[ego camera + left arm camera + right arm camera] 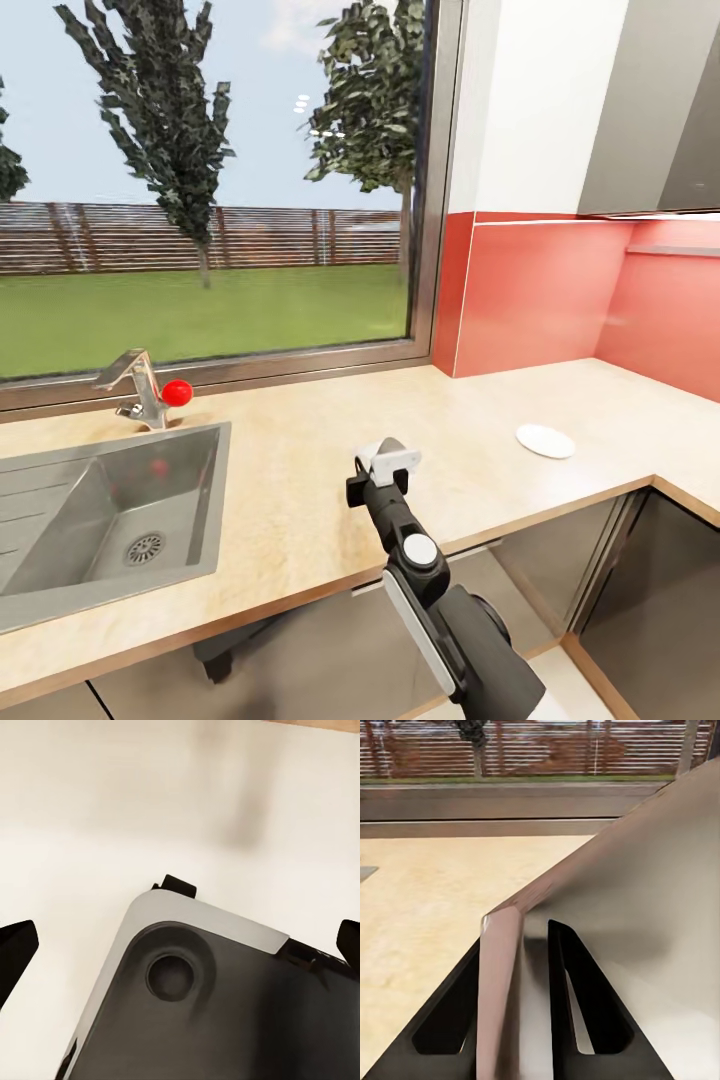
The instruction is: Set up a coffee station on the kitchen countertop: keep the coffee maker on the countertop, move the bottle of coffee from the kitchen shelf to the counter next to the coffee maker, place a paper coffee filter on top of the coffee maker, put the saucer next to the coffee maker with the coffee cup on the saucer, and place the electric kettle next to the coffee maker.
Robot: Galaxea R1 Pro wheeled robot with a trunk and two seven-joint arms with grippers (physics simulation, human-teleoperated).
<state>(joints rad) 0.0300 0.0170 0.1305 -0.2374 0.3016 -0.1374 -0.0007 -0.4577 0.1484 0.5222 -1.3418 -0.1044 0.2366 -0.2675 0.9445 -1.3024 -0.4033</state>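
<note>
The countertop [300,470] takes most of the head view, a long light wooden surface under a big window [210,180], with a red wall [540,300] at its right. A steel sink [90,520] with a faucet [135,385] is set in its left part. Neither the coffee maker, the bottle, the kettle nor the cup is visible on this part of the counter, so I judge most of the task is not yet done here.

The right arm [440,600] reaches over the front edge of the counter. The right gripper [385,462] is pinching a thin, pale, folded piece, most probably the paper coffee filter [645,915]; in the right wrist view the sheet is pressed between the dark fingers [574,997]. It is carried above the bare counter, not yet placed on any machine.

The white saucer [545,440] lies flat on the counter, well apart to the right, with nothing on it.

In the left wrist view the tips of the left gripper [180,945] stand wide apart, holding nothing.
</note>
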